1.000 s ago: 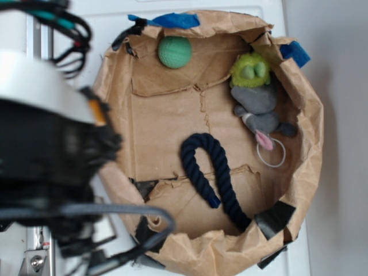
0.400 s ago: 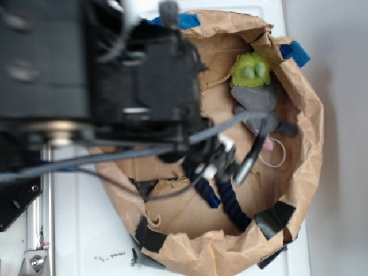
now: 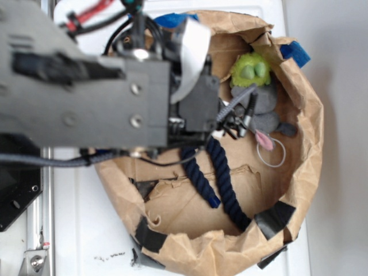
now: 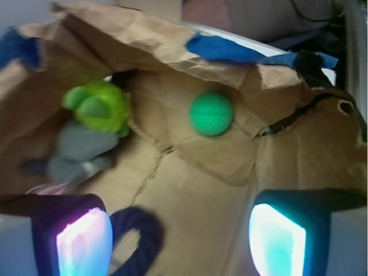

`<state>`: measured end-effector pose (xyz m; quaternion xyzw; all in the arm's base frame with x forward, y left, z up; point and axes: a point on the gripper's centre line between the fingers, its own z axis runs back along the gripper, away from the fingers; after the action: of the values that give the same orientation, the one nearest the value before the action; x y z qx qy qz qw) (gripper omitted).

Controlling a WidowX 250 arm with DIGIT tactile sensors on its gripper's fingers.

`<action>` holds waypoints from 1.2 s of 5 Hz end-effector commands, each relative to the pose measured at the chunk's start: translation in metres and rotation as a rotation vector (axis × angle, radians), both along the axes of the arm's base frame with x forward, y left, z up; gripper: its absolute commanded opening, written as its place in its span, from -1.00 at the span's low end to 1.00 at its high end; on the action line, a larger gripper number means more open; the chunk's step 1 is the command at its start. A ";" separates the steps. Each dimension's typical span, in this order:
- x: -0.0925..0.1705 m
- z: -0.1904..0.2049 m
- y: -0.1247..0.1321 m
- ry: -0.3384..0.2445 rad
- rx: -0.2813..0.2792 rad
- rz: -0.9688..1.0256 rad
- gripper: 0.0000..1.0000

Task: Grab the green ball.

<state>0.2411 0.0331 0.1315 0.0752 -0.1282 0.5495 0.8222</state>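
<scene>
Wrist view, left to right: plush toy (image 4: 86,135) at left wall, rope (image 4: 141,233) near, bare cardboard floor (image 4: 195,201) ahead. Green ball (image 4: 211,114), round, finely dimpled, rests at far wall. My gripper (image 4: 181,236) jaws apart, empty.

The ball (image 4: 211,114) is mint green with a fine dotted texture, lying on brown paper (image 4: 190,190) edged with blue tape (image 4: 241,50) and black tape (image 3: 275,217). The plush (image 3: 259,98) is grey with a lime-green head and pink ear, and the rope (image 3: 221,178) is navy. The fingers (image 4: 84,241) are black, with pads glowing pink-white and cyan.
</scene>
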 end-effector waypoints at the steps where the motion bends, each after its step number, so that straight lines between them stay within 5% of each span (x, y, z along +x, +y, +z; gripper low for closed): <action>1: 0.002 -0.021 0.049 0.031 0.073 0.086 1.00; 6: 0.014 -0.041 0.051 0.010 0.082 0.157 1.00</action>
<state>0.2590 0.0691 0.0717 0.1331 -0.1164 0.5931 0.7855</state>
